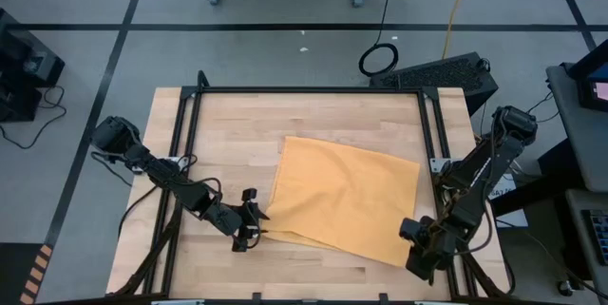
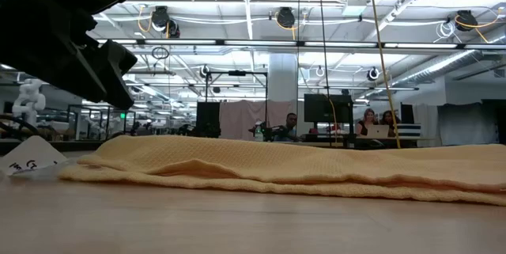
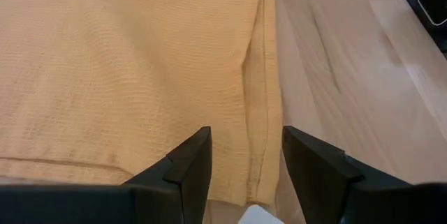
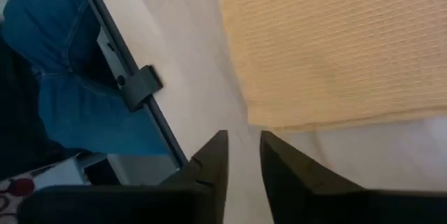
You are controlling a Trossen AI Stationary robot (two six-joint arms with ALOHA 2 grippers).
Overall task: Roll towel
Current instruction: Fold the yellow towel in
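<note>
Both grippers sit at the near corners of a flat, unrolled towel.

The left gripper (image 1: 249, 229) rests at the towel's (image 1: 342, 199) near left corner, fingers spread with the hemmed side edge running between them in its wrist view, though nothing is pinched; a small white tag (image 3: 260, 215) peeks out just below. The right gripper (image 1: 416, 234) hovers just off the near right corner, its fingers parted by a narrow gap over bare wood, holding nothing, the cloth's edge just ahead of it. The towel lies folded double near the table's (image 1: 228, 134) middle, its long axis running left to right, stretching away from both grippers toward the far side. Judging by this, a roll would start from the near edge, and the left gripper is better placed.
</note>
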